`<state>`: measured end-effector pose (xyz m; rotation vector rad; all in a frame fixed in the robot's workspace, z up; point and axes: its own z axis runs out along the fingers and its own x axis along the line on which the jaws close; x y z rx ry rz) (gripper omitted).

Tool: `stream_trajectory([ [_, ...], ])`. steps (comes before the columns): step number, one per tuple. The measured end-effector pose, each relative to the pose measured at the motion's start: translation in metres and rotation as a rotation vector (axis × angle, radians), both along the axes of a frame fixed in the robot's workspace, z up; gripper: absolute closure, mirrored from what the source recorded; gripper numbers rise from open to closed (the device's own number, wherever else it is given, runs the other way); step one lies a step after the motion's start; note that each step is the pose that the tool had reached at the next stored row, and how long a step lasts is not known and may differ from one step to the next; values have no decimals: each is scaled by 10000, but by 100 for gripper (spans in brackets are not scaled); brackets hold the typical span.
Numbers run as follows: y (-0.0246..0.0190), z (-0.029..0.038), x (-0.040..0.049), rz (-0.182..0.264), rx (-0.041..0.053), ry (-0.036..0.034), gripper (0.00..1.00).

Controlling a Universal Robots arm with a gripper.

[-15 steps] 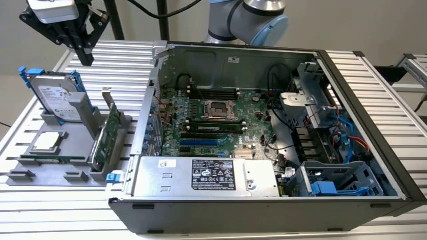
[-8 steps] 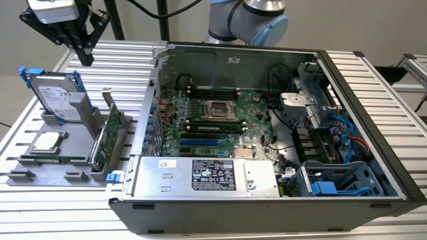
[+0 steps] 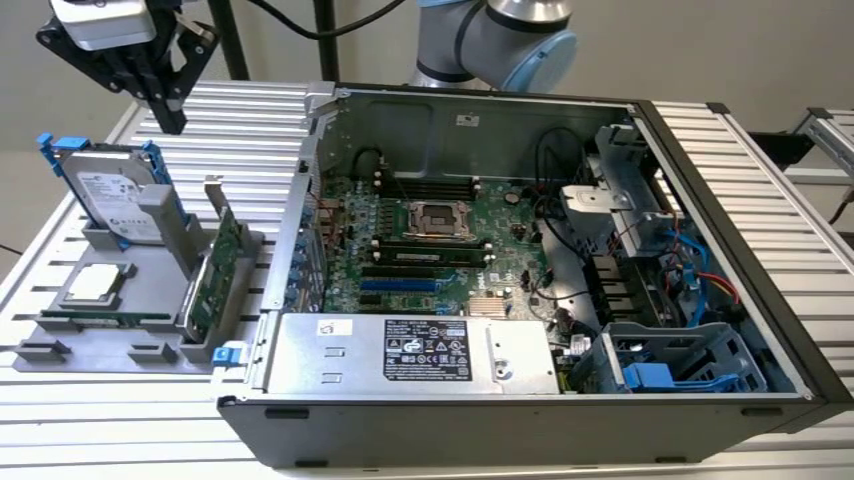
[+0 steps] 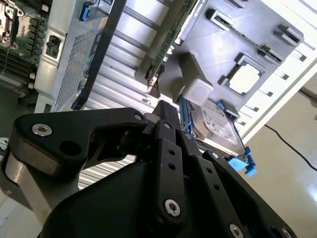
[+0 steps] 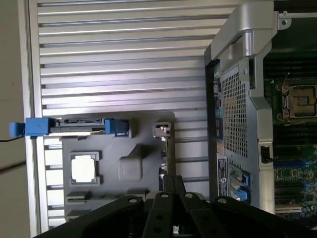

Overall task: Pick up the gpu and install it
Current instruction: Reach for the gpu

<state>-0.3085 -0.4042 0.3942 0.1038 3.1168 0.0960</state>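
Right, the gripper [image 3: 171,120] hangs over the slatted table [image 3: 134,420], fingers pinched together on nothing. It sits above and behind the hard drive [image 3: 114,195], which stands on edge in the grey holder [image 3: 80,348]. The gpu [image 3: 222,262] stands on edge in that same holder, untouched, hemmed between the drive and the open computer case [image 3: 747,210]. A processor chip [image 3: 96,285] lies flat and a memory stick [image 3: 100,318] stands on edge in the holder's other slots. Inside the case sit the motherboard [image 3: 441,235] and a power supply [image 3: 327,360] carrying a printed label [image 3: 427,350].
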Motion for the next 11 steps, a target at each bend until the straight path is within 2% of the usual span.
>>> stream_trajectory([
  [11,-118,0,0,0,0,0,100],
])
